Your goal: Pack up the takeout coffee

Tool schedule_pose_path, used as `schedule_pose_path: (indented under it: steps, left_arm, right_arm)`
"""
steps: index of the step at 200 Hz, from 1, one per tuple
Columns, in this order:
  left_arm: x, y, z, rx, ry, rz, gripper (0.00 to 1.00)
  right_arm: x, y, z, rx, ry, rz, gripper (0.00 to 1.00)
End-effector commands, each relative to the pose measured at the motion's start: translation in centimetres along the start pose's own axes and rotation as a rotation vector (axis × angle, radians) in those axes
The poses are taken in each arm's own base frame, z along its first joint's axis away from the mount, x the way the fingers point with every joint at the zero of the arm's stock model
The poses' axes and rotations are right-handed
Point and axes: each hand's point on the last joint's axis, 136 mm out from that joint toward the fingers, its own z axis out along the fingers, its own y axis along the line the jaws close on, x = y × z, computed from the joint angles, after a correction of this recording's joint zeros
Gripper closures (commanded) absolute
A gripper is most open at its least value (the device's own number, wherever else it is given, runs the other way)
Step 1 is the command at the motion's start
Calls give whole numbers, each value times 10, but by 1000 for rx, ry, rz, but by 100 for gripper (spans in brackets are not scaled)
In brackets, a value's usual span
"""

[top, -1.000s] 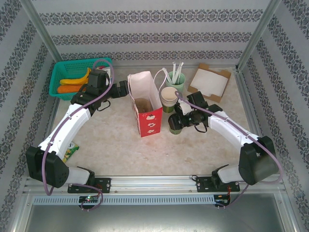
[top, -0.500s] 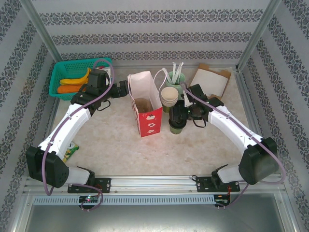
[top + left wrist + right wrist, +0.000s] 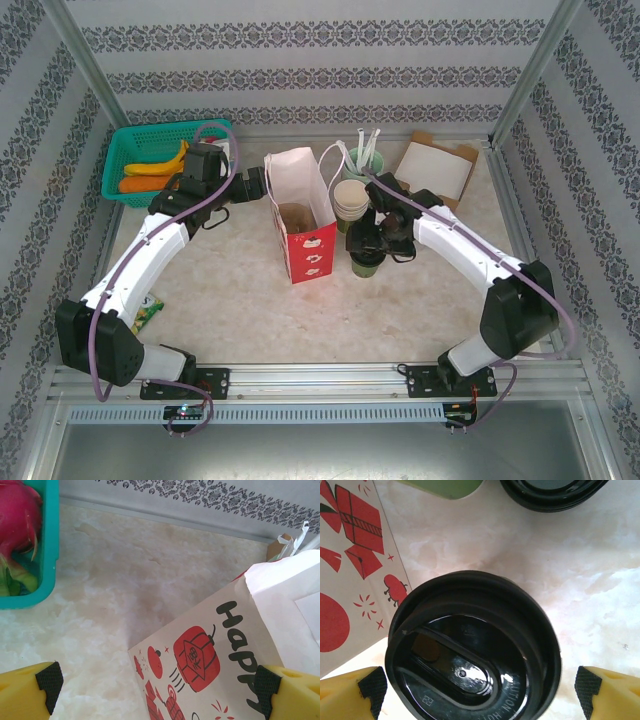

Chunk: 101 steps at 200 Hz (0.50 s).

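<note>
Closest in, the right gripper [image 3: 480, 690] hangs straight over the coffee [image 3: 366, 265]. Its jaws are spread wide, with a yellow finger [image 3: 612, 692] on either side of the black lid [image 3: 472, 650] and nothing clamped. Looks to me like it's lined up for a top-down grab, so dropping lower and pinching the cup would be the next bit.

The coffee stands upright on the table [image 3: 250, 300], just right of the bag [image 3: 300, 215], not in it yet. The bag is open at the top, I'd guess so the cup can go straight down inside. On the bag's other side the left gripper [image 3: 159, 685] is wide apart too, right by its upper edge. It's probably there to steady it, but I can't tell if it's touching.

Further back: a stack of cups [image 3: 350, 200], a cup with straws [image 3: 362, 165], and a basket [image 3: 125, 150] of fruit.
</note>
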Motion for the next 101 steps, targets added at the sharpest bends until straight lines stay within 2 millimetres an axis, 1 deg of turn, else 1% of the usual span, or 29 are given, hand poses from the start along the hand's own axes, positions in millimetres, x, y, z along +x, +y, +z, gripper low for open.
schedule_pose_path:
  steps: [1, 39, 101]
  left_arm:
    - [-9, 4, -3, -21, -25, 17, 0]
    - [-8, 4, -2, -19, -20, 18, 1]
    - [-6, 5, 1, -23, -11, 21, 0]
  right_arm:
    - [-1, 12, -1, -19, 13, -31, 2]
    - [-3, 5, 6, 43, 30, -66, 2]
    - [1, 6, 12, 80, 84, -67, 2]
